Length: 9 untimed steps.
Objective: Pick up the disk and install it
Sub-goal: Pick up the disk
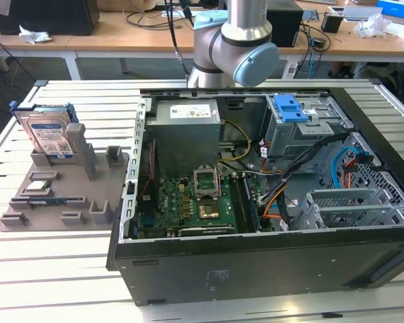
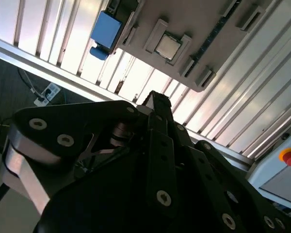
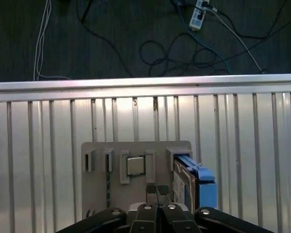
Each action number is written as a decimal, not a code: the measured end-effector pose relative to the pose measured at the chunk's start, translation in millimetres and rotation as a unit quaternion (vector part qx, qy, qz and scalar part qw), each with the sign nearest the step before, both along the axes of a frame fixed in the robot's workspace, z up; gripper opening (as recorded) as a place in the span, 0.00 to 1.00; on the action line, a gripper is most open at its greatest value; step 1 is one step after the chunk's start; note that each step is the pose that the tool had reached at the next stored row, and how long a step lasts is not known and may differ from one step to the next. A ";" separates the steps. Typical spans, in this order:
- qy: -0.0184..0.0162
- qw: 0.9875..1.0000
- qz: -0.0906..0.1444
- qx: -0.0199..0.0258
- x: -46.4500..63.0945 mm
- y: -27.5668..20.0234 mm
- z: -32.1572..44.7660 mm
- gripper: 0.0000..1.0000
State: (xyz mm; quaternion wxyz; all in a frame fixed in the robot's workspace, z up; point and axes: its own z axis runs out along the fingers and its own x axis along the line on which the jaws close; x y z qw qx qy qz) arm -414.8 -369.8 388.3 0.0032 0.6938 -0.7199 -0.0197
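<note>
- At about ten o'clock in the exterior view, the flat silver-metal disk with a white label and blue plastic side rails (image 1: 48, 134) is standing on edge in a slot of the grey plastic fixture tray (image 1: 60, 202). This upright pose is probably keeping its rails free for a grasp.
- In the first wrist view the black gripper (image 3: 157, 191) is hanging over that tray, near the disk (image 3: 184, 187) but apart from it. Its tips are pressing together on nothing.
- The tray is lying on the slatted metal table (image 1: 13, 269), just beside the nine o'clock side of the open black computer case (image 1: 256, 269).
- Inside the case, the large grey power-supply box (image 1: 186, 131) is sitting toward twelve o'clock, with the green motherboard (image 1: 188, 202) at six o'clock of it.
- The grey robot arm (image 1: 236, 40) is rising at twelve o'clock behind the case.
- At about two o'clock in the case, a bare blue plastic latch bracket (image 1: 289, 108) is topping the grey metal drive cage (image 1: 303, 131), which is likely serving as the bay for a drive.
</note>
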 end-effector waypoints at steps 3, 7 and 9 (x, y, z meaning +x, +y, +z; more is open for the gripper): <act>0.000 1.000 0.000 0.000 0.0 0.0 0.0 0.10; 0.000 1.000 0.001 0.000 0.0 0.0 0.0 0.29; 0.000 1.000 0.001 0.000 0.0 0.0 0.0 0.35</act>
